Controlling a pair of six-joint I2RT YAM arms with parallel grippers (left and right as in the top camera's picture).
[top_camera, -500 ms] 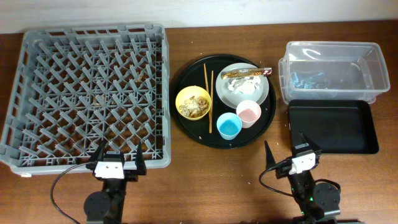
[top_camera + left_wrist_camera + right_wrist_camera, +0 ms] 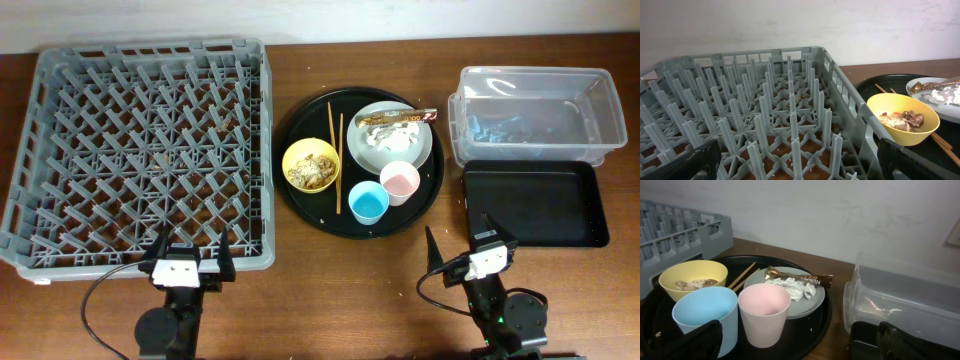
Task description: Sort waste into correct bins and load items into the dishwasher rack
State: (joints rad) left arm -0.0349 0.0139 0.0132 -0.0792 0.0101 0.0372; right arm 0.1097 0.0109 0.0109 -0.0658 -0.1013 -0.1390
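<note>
The grey dishwasher rack [image 2: 140, 150] fills the left and holds nothing; it also fills the left wrist view [image 2: 740, 115]. A round black tray [image 2: 428, 195] holds a yellow bowl [image 2: 311, 165] of food scraps, two chopsticks [image 2: 335, 150], a grey-green plate [image 2: 425, 150] with white tissue [image 2: 385, 138] and a brown-gold wrapper [image 2: 405, 117], a pink cup [image 2: 400, 183] and a blue cup [image 2: 368, 204]. The clear tub [image 2: 535, 115] and black rectangular tray [image 2: 535, 205] are at right. My left gripper [image 2: 186, 262] and right gripper [image 2: 470, 245] are open and empty at the front edge.
In the right wrist view the blue cup [image 2: 705, 317] and pink cup [image 2: 765, 312] stand closest, with the bowl [image 2: 692, 277] and plate [image 2: 812, 302] behind and the clear tub [image 2: 905, 300] at right. Bare brown table lies between the round tray and both grippers.
</note>
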